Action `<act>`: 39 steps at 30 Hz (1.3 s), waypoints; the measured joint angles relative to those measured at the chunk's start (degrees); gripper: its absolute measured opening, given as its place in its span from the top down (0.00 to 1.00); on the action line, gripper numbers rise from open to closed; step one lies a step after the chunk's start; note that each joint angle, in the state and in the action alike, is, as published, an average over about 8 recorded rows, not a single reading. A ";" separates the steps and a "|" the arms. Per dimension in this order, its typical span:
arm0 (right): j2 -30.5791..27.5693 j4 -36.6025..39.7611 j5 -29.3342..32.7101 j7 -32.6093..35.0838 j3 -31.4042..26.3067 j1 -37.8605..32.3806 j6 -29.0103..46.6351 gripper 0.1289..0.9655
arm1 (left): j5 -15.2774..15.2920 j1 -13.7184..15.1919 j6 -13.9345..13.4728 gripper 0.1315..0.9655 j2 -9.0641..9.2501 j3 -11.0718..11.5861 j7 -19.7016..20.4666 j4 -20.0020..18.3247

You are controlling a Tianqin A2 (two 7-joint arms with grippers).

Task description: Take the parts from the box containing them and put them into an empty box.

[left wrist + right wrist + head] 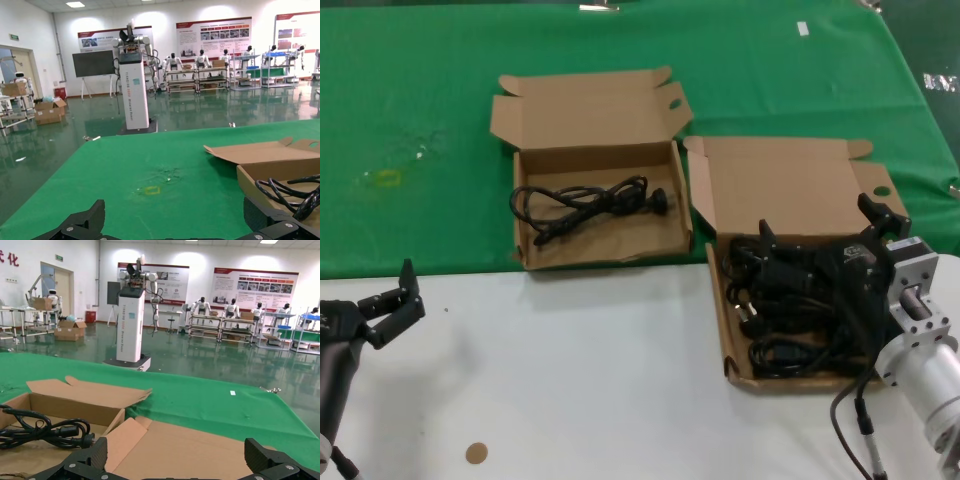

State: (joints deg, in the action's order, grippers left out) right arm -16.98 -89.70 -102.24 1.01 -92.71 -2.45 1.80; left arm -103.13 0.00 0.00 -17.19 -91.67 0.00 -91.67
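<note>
The box containing the parts [731,352] stands at the right, lid folded back, full of tangled black cables [790,310]. My right gripper [817,222] hangs open and empty just above those cables; in the right wrist view the gripper [177,456] faces the lid [200,447]. The other box [600,255], about the same size, with an oval hole in its lid flap, stands left of it on the green cloth and holds one black cable [585,203]. That cable also shows in the right wrist view [45,432]. My left gripper [398,305] waits open at the near left, away from both boxes.
A green cloth [420,100] covers the far part of the table, and the near part is white [600,380]. A small brown disc [476,453] lies near the front edge. In the left wrist view the left box [260,175] lies ahead, beside the open gripper [175,216].
</note>
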 joint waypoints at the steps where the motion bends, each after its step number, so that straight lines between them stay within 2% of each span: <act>1: 0.00 0.00 0.00 0.00 0.00 0.00 0.00 0.00 | 0.00 0.00 0.00 0.00 0.00 0.00 0.00 0.00; 39: 0.00 0.00 0.00 0.00 0.00 0.00 0.00 0.00 | 0.00 0.00 0.00 0.00 0.00 0.00 0.00 0.00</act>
State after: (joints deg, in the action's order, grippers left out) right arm -16.98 -89.70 -102.24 1.01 -92.71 -2.45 1.80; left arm -103.13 0.00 0.00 -17.19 -91.67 0.00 -91.67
